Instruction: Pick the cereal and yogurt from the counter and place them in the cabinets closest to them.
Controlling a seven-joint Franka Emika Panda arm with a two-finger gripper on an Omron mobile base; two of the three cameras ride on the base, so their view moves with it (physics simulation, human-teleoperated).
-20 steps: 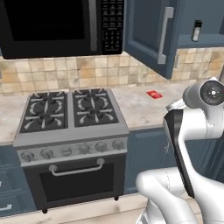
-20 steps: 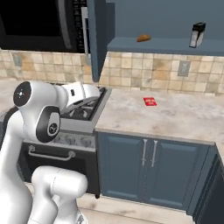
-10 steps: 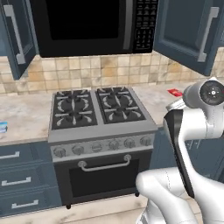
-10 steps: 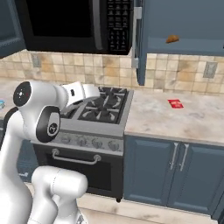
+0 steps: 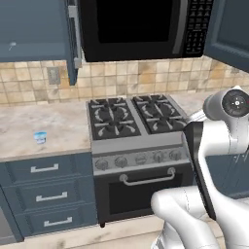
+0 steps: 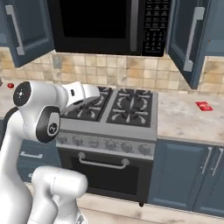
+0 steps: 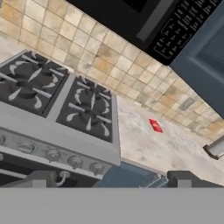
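The yogurt (image 5: 40, 137), a tiny light-blue and white cup, stands on the beige counter (image 5: 24, 121) left of the stove, well away from my arm. Above it hangs a blue-grey cabinet (image 5: 31, 26) with its door (image 5: 73, 41) swung open. The cereal is out of view. My gripper (image 7: 113, 181) is open with nothing between its fingertips (image 7: 41, 178); it looks down at the stove's right burners and the counter (image 7: 153, 148) beyond. My hand (image 6: 83, 94) hovers in front of the stove's left side.
A black stove (image 5: 133, 116) sits under a black microwave (image 5: 141, 26). A small red packet (image 6: 204, 106) lies on the right counter and a red tomato (image 6: 10, 85) at the far left. Open cabinet doors (image 6: 188, 37) flank the microwave. A grey appliance (image 7: 215, 148) stands at the edge.
The base has driven left, so the whole scene has slid to the right in both base views. The yogurt has come into the left base view. The gripper stays open.
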